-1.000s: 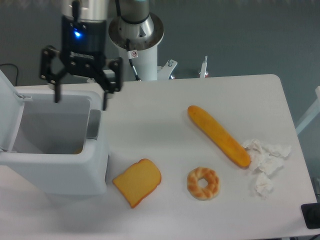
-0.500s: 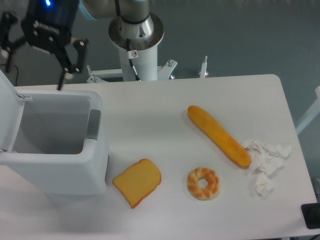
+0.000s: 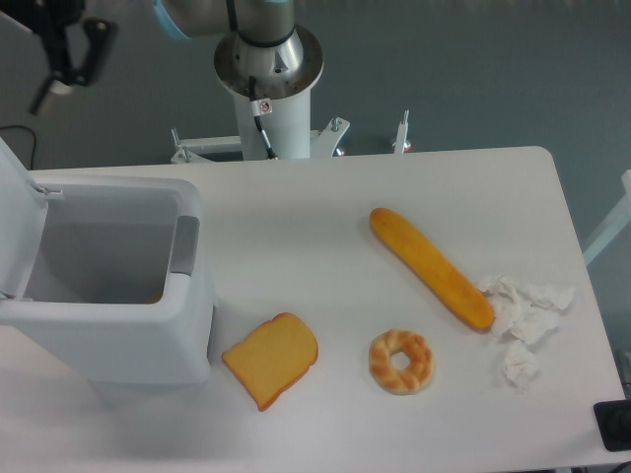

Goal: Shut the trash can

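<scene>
The trash can (image 3: 108, 296) stands on the left part of the white table (image 3: 325, 197), with its mouth open to the top and its lid (image 3: 15, 222) standing up at the far left edge, so the inside is free and something small and orange can be seen at the bottom. The darker grey latch tab (image 3: 184, 244) sits on the right wall of the bin, the side opposite to the hinge, which is where the lid must come down to lock. The gripper (image 3: 61, 61) is high in the upper left corner, well apart from the bin and mostly cut by the picture edge; only one dark finger is clearly seen, so I cannot tell how wide the jaws stand, and nothing is visible in them. I judge it is placed there to come behind the raised lid and push it over. The baguette (image 3: 431, 267), the bread slice (image 3: 271, 359), the bagel (image 3: 400, 361) and the crumpled paper (image 3: 521, 315) lie on the right, away from the lid path.
</scene>
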You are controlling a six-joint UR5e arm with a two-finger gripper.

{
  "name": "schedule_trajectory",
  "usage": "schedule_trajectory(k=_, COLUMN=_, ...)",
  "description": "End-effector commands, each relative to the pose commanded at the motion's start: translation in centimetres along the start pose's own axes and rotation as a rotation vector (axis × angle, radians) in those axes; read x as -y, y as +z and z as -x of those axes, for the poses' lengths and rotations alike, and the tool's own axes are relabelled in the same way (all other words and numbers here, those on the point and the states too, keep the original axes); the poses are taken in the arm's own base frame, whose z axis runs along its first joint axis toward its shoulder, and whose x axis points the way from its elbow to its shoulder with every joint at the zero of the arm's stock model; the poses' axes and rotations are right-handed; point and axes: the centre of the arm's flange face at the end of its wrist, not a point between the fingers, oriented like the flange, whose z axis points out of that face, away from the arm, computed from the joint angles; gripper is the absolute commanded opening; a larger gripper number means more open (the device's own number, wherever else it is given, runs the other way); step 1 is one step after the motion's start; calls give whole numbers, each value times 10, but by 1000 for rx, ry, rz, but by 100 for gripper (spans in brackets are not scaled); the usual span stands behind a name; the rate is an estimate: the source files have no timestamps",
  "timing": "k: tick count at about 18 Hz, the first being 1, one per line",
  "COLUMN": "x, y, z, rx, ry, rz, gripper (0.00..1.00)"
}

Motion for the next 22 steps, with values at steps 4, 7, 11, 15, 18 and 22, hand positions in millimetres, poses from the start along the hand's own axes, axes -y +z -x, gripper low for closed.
schedule_trajectory(k=4, x=-4, y=12, z=-15, rx=-63, ry=21, rz=18, gripper=100)
schedule_trajectory(k=7, x=-9, y=38, z=-18, rx=-98, ry=19, rz=62, gripper=100)
schedule_trajectory(k=11, x=-13, y=70, z=-21, rx=-135, ry=37, rz=98, gripper=100)
schedule_trajectory(k=15, x=-13, y=76, z=-27, rx=-181, ry=47, rz=97, gripper=100)
schedule_trajectory(k=18, x=-14, y=83, z=-30, rx=-191, ry=43, rz=109, gripper=100)
schedule_trajectory(k=22, x=-20, y=101, z=-34, rx=-212, ry=41, rz=139, gripper=100)
